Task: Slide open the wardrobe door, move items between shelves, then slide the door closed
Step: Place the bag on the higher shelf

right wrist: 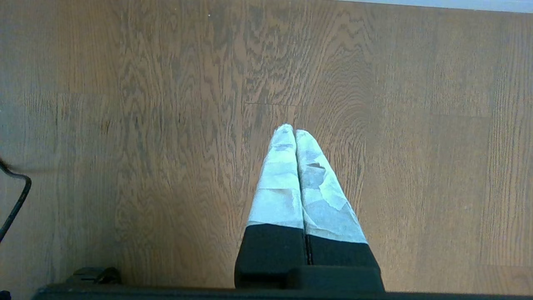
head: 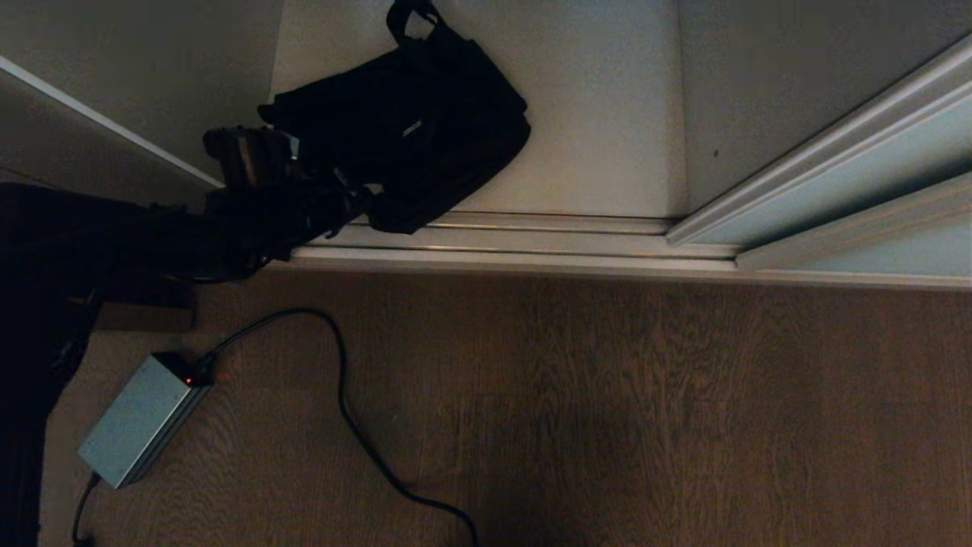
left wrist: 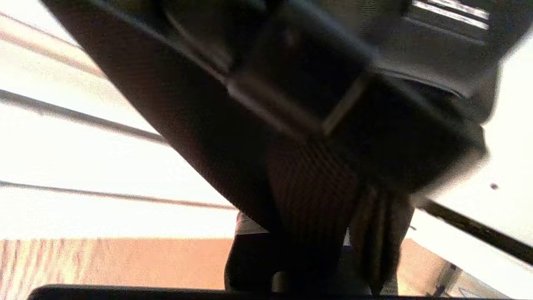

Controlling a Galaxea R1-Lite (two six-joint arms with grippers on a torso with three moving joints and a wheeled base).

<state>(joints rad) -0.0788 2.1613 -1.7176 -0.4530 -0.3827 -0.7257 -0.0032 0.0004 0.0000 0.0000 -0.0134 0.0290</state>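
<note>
Left gripper [head: 357, 201] clenched on black bag [head: 425, 114] strap — right gripper [right wrist: 295, 132] clenched, empty.

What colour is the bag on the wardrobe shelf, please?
Black bag, clearest in the head view.

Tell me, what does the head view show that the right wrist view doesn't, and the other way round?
Only the head view shows the black bag on the wardrobe's white bottom shelf, the left gripper shut on the bag's strap, the slid-open frosted door, the floor track and a grey power brick. Only the right wrist view shows the right gripper, its taped jaws pressed together, holding nothing. Both show the brown wooden floor and a black cable.
</note>
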